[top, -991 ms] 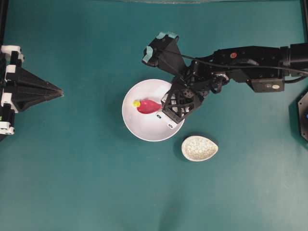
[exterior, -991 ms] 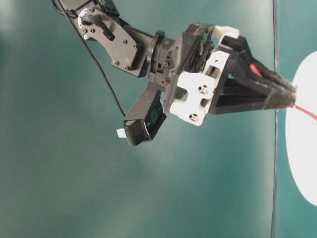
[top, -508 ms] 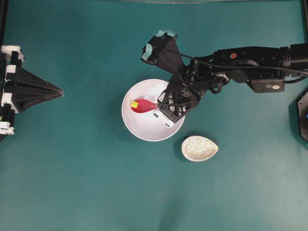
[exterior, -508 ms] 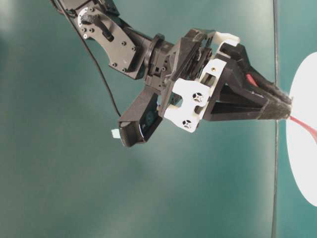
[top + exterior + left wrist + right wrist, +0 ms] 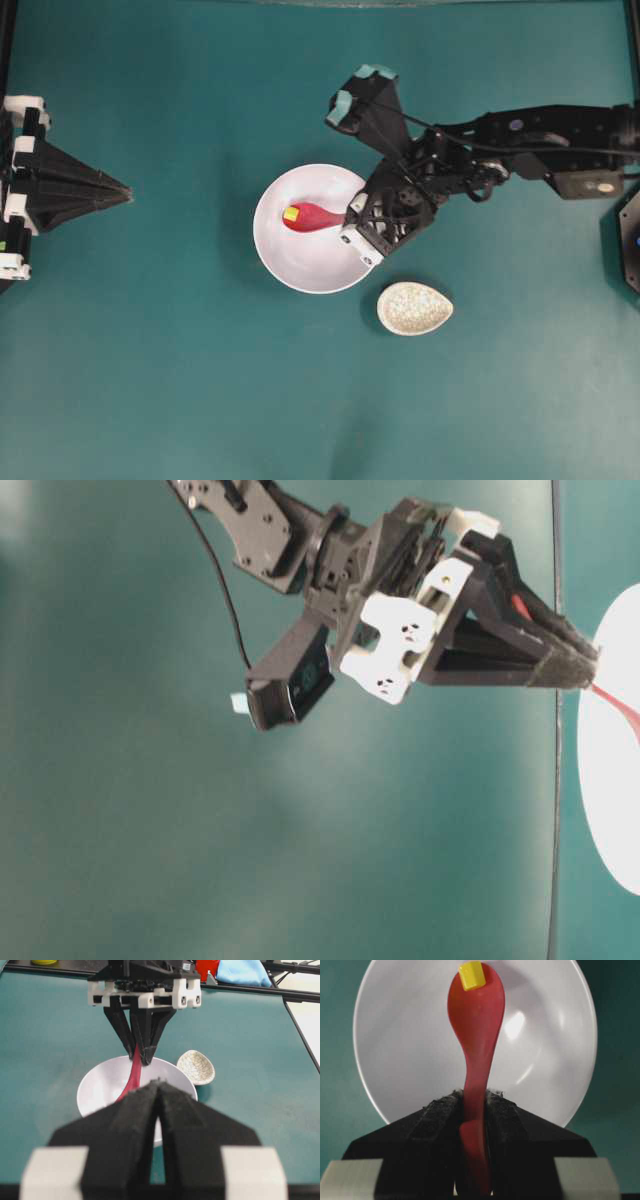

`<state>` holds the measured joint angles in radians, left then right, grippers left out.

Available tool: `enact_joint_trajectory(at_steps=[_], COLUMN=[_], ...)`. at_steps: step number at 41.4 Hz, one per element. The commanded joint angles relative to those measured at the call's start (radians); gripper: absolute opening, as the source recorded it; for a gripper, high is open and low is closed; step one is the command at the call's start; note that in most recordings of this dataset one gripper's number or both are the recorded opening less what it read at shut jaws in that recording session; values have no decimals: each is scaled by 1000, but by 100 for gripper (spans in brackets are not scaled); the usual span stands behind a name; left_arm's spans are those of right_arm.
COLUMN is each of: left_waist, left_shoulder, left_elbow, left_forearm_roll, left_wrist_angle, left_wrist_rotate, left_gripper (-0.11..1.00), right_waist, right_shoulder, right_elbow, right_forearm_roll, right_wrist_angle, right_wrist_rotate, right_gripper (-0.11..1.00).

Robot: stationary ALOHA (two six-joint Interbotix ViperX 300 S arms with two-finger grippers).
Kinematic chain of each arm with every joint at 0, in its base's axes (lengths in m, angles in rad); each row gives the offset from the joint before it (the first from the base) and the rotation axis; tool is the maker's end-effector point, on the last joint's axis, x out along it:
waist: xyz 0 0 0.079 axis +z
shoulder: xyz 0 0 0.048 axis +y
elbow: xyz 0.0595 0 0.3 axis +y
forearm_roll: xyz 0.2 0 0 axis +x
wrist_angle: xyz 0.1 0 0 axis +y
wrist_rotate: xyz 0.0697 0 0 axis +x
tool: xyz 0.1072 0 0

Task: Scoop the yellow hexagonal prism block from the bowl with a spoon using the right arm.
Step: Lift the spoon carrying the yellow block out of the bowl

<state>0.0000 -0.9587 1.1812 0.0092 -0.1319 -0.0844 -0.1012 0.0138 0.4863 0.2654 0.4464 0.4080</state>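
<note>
At the far left of the green table the left gripper sits with its two pointed fingers pressed together, holding nothing. It has not moved.

Near the middle is the big white bowl. Over it is the red spoon, and the tiny yellow block sits in the far end of the spoon's scoop. Nothing else is in the bowl. A second ago the block was at the tip of the spoon, down against the bowl; now it rides inside the scoop.

Just right of that, the right gripper pinches the spoon's handle between narrow fingers. The right gripper has barely moved, and it still reaches over the right part of the bowl. From table level, it has also stayed at about the same height.

Below and right of the bowl, near it but not touching, is a small speckled dish with nothing in it. It has stayed put.
</note>
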Motion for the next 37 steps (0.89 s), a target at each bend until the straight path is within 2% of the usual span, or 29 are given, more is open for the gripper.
enact_joint_trajectory(at_steps=[1, 24, 37], left_waist=[2, 0, 0], left_shoulder=[9, 9, 9], left_elbow=[-15, -14, -14], left_forearm_roll=[2, 2, 2], left_wrist_angle=[-5, -5, -3], left_wrist_rotate=[0, 0, 0], left_gripper=[1, 1, 1], right_waist=[8, 51, 78], right_shoulder=[-51, -176, -245], right_elbow=[12, 169, 225], right_forearm_roll=[6, 67, 94], right_wrist_angle=[-41, -268, -334], right_wrist_rotate=[2, 3, 3], right_gripper=[21, 21, 21])
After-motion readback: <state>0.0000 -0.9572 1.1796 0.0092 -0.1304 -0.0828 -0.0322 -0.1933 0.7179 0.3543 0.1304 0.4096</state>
